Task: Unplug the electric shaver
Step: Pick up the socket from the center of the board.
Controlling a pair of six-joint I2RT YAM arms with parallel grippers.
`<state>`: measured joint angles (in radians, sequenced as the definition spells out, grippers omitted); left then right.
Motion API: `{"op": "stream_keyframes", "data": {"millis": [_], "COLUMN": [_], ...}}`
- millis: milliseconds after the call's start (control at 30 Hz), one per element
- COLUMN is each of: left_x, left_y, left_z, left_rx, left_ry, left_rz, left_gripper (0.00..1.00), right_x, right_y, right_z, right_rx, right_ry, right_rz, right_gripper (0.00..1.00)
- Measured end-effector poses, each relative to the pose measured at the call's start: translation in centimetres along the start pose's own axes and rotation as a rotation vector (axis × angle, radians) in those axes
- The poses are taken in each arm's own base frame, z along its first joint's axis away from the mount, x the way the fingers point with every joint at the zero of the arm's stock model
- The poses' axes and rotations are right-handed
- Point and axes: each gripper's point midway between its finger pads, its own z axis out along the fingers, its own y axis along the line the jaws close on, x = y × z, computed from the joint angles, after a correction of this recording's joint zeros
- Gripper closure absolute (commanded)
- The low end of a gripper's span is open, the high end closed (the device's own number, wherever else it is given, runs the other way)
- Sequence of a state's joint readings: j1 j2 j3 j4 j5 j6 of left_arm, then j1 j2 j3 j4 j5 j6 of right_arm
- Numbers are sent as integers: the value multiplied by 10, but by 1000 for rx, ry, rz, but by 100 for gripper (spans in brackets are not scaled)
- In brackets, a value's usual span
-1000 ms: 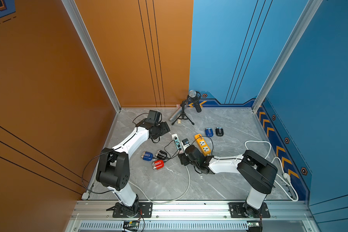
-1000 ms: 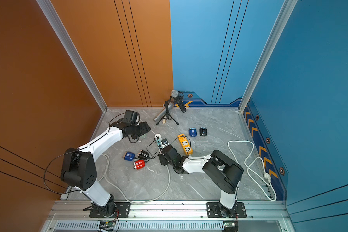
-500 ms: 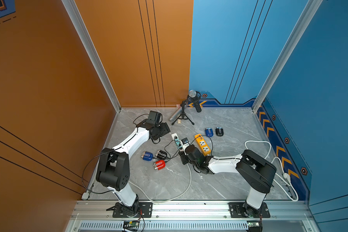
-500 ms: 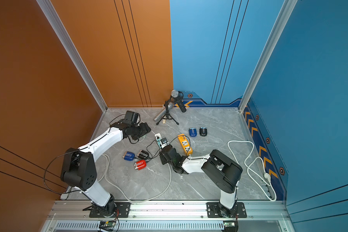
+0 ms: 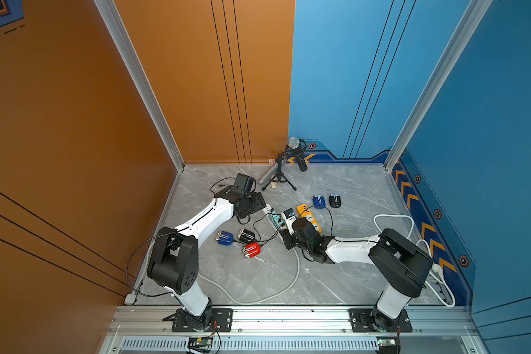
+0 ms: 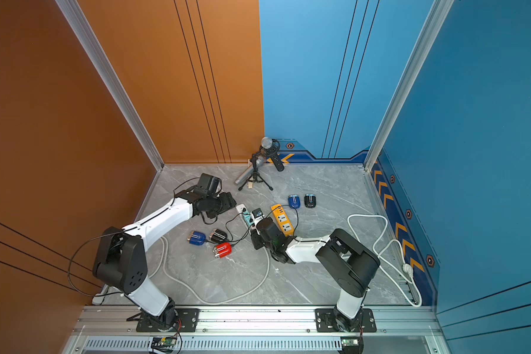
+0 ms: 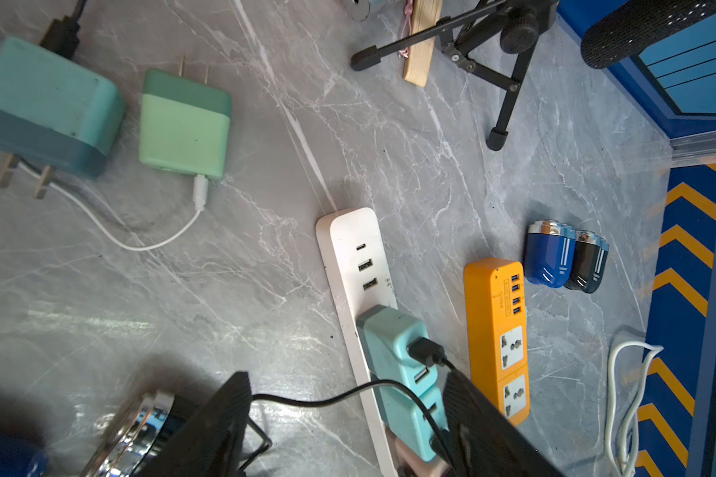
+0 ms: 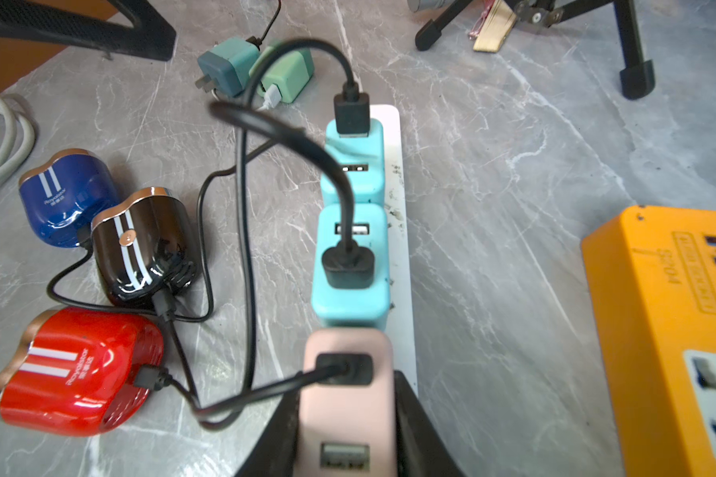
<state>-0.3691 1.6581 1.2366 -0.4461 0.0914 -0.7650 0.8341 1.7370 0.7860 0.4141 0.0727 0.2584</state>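
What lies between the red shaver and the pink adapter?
A black cable, running from the red shaver into the pink adapter; the right wrist view shows it.

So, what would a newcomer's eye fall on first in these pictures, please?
Probably the right gripper clamped on the pink adapter, plugged into the white strip next to two teal adapters. Beside the strip lie a red shaver, a black shaver and a blue shaver, the red one's cable running into the pink adapter. An orange strip sits on the strip's other side.
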Motion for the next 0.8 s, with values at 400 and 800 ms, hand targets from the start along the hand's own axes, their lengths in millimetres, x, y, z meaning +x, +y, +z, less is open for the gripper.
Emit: {"op": "stream_keyframes", "data": {"millis": [400,800], "left_x": [16,1], "left_y": [15,3], "left_z": [43,66], "left_rx": [-97,-96], "left_ry": [63,56], "left_rz": [6,-71], "left_gripper": [24,28], "right_x": [3,6], "right_y": [1,5], "right_z": [0,-1], "right_rx": [-22,-6], "right_ry": [32,53], "right_rz": [-36,-58], "right_gripper": [65,65]}}
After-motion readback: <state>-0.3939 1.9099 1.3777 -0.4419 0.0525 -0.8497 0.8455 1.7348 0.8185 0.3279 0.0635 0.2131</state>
